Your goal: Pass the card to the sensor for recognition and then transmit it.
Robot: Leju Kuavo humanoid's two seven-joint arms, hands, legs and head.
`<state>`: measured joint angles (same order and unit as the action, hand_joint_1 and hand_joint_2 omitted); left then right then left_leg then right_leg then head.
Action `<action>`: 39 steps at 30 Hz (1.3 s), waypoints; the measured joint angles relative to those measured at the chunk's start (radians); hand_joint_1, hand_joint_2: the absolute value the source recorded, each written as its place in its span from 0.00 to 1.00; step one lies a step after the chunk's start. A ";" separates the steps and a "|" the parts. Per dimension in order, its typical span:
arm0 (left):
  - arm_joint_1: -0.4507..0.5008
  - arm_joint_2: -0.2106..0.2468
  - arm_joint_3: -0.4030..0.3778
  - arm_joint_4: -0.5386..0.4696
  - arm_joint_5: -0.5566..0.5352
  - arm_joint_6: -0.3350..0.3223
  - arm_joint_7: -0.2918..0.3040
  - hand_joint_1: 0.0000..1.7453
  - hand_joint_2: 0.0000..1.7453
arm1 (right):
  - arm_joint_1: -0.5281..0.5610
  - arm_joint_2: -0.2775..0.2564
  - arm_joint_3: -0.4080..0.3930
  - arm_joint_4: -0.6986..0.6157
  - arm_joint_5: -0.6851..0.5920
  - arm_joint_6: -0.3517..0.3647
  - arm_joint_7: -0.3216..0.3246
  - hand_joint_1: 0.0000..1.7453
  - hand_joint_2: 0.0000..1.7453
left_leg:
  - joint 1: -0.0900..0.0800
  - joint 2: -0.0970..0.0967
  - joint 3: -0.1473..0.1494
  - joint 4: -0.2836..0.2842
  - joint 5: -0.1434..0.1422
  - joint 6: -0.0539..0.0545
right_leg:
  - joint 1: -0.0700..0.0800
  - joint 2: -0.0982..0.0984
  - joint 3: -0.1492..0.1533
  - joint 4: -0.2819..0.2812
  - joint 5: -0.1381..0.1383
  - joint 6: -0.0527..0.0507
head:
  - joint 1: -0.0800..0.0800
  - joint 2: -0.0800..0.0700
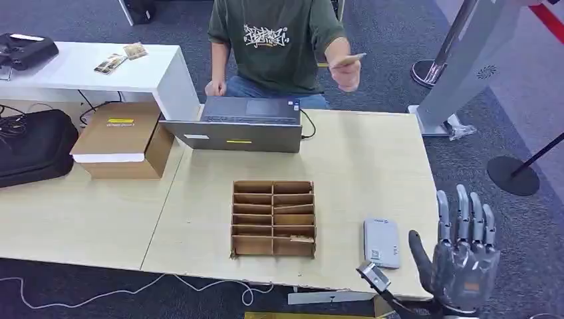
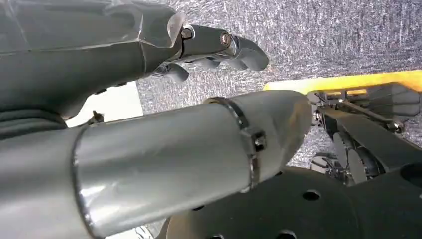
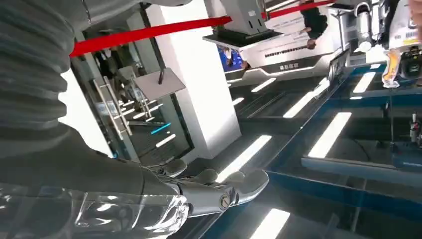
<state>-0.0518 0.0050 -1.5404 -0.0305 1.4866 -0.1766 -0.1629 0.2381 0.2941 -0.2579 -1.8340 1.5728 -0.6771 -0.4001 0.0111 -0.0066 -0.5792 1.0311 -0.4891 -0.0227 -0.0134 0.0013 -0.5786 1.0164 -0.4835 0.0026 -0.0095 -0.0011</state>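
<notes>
One card (image 1: pixel 348 60) is all we see of the task's thing so far, pinched in a person's hand (image 1: pixel 344 72) at about 1 o'clock in our head view, held in the air beyond the far edge of the table (image 1: pixel 372 159). The person (image 1: pixel 276 41) sits behind a laptop (image 1: pixel 241 124) at 12 o'clock.

Our right hand (image 1: pixel 462 256) is raised at 4 o'clock, just off the table's near right corner, palm facing away from us with fingers straight and spread apart, holding nothing. In the right wrist view the same fingers (image 3: pixel 219 186) lie stretched out and free against a bright hall.

Our left hand (image 2: pixel 214 47) shows in the left wrist view, hanging over grey carpet; its fingers are loosely bent with nothing in them, though we cannot tell for certain whether they are spread or curled in.

On the table, a white sensor (image 1: pixel 381 242) lies flat at 5 o'clock, near the right hand but not touching it. A brown divided tray (image 1: pixel 273 218) sits beside it towards the centre. A cardboard box (image 1: pixel 123 138) rests at 10 o'clock, and a black bag (image 1: pixel 33 146) lies at 9 o'clock. A white desk (image 1: pixel 86 66) at 11 o'clock carries two small cards (image 1: pixel 122 58).
</notes>
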 joint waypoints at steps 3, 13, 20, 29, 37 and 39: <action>-0.002 0.006 0.000 0.000 -0.018 0.000 0.002 0.00 0.00 | -0.059 -0.028 0.004 0.050 0.001 0.002 0.058 0.00 1.00 | 0.000 -0.001 0.000 0.000 0.001 0.000 | 0.000 -0.001 0.001 0.000 0.000 0.000 | 0.000 0.000; -0.025 0.041 0.000 -0.002 -0.115 0.006 0.023 0.00 0.00 | -0.544 -0.259 0.500 0.525 0.002 0.014 1.000 0.00 1.00 | 0.001 -0.005 -0.010 0.001 0.010 -0.001 | 0.001 -0.003 -0.002 0.001 0.007 0.000 | 0.002 0.000; -0.032 0.055 0.000 -0.012 -0.149 0.005 0.039 0.00 0.00 | -0.758 -0.273 0.572 0.788 0.000 0.001 0.600 0.00 1.00 | 0.001 -0.005 -0.005 0.001 0.010 -0.001 | 0.001 -0.003 -0.004 0.001 0.007 0.000 | 0.003 0.000; -0.033 0.063 0.000 -0.019 -0.141 0.000 0.048 0.00 0.00 | -0.811 -0.270 0.604 0.881 0.000 0.000 0.586 0.00 1.00 | 0.000 -0.005 -0.005 0.001 0.010 -0.001 | 0.001 -0.003 -0.005 0.000 0.007 0.000 | 0.002 0.000; -0.033 0.063 0.000 -0.020 -0.137 0.000 0.052 0.00 0.00 | -0.812 -0.267 0.618 0.894 0.000 0.000 0.586 0.00 1.00 | 0.001 -0.005 -0.005 0.001 0.010 -0.001 | 0.001 -0.003 -0.005 0.000 0.007 0.000 | 0.002 0.000; -0.033 0.063 0.000 -0.020 -0.137 0.000 0.052 0.00 0.00 | -0.812 -0.267 0.619 0.895 0.000 0.000 0.586 0.00 1.00 | 0.001 -0.005 -0.005 0.001 0.010 -0.001 | 0.001 -0.003 -0.005 0.000 0.007 0.000 | 0.002 0.000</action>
<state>-0.0844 0.0683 -1.5404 -0.0507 1.3500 -0.1770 -0.1106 -0.5741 0.0275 0.3613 -0.9388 1.5728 -0.6771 0.1862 0.0118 -0.0115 -0.5844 1.0318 -0.4790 -0.0233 -0.0129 -0.0015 -0.5834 1.0168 -0.4762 0.0022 -0.0072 -0.0011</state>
